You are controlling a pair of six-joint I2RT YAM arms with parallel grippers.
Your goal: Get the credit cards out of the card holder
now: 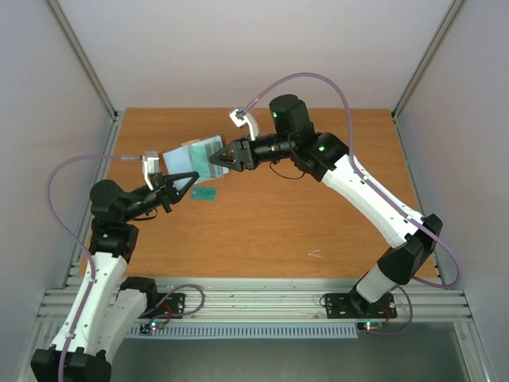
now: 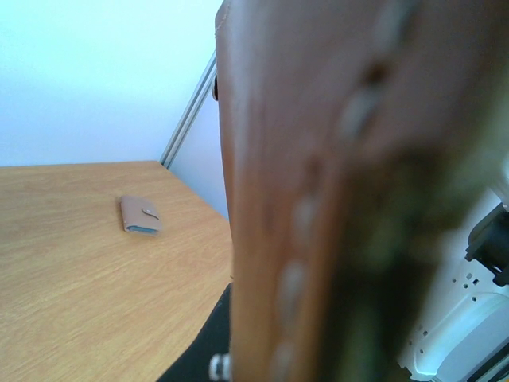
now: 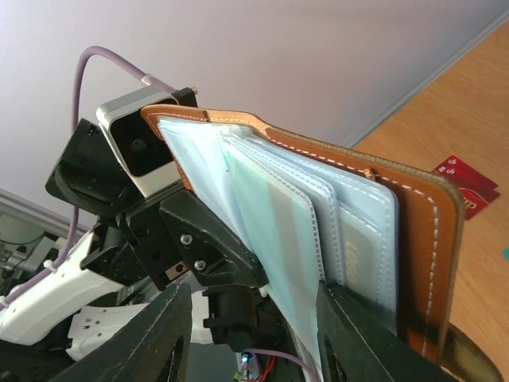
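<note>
card holder [image 1: 191, 155]: lifted off the surface, fanned open.
handling: probably light and floppy, with slick sleeves; pinch a card's exposed edge.
left fingers [image 3: 199, 239]: clamped on the card holder's cover.
right fingers [image 3: 159, 334]: apart, straddling a sleeve, gripping nothing.
teal card [image 1: 205, 193]: near the card holder.
surface [image 1: 318, 223]: orange-brown wood.
walls [image 1: 48, 119]: pale, closing in on three sides.
</note>
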